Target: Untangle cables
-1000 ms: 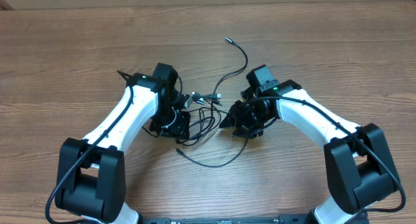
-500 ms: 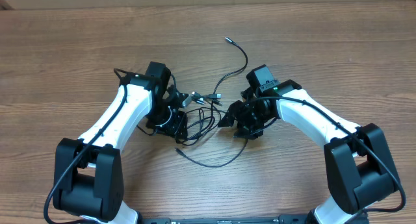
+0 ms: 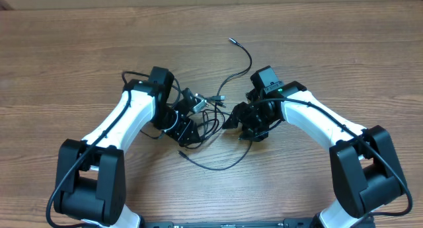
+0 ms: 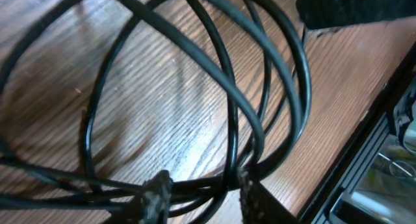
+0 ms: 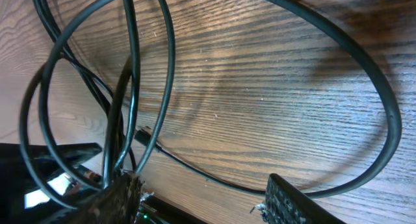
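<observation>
Two arms are mid-sort: the cables (image 3: 210,115) sit knotted mid-counter (image 3: 330,43) between them. Left end effector (image 4: 203,197) straddles several strands, and it's hard to tell if it's pinching them. Right end effector (image 5: 211,201) is apart, nothing held. Next probably needs one strand gripped and pulled outward gently.

Thin black cables (image 3: 209,117), loosely tangled in overlapping loops.
</observation>
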Tool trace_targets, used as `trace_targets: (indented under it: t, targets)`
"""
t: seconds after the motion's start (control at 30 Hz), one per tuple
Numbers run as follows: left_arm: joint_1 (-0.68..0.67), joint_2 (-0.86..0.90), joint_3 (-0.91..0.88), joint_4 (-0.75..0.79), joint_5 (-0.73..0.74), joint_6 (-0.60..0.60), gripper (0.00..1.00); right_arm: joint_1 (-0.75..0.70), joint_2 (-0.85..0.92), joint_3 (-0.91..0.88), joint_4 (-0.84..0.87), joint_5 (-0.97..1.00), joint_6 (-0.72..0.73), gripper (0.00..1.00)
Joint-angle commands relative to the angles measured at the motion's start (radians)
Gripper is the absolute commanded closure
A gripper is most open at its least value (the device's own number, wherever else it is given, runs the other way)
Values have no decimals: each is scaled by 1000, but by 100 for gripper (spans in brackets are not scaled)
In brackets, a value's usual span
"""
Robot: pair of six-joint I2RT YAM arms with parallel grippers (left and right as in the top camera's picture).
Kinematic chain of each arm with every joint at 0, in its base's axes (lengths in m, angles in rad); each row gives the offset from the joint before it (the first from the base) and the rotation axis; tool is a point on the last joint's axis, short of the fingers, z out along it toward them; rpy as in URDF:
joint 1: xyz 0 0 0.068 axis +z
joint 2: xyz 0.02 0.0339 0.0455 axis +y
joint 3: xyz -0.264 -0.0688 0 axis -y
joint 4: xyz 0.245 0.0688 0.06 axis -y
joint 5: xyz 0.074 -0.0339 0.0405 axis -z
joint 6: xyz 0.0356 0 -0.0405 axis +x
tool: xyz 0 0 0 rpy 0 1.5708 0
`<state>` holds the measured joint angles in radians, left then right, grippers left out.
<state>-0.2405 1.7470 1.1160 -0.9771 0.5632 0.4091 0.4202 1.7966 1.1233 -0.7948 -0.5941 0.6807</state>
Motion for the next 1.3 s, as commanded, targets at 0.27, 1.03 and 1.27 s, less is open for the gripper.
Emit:
trace_targets:
  t: [0.27, 1.03, 1.27]
  targets:
    - [-2, -2, -51, 49, 32, 37, 74, 3, 0, -3, 4, 17, 0, 39]
    - [0, -2, -59, 51, 63, 227, 76, 3, 0, -3, 0, 17, 0, 34]
    - [33, -2, -59, 22, 108, 384, 69, 3, 0, -3, -1, 17, 0, 34]
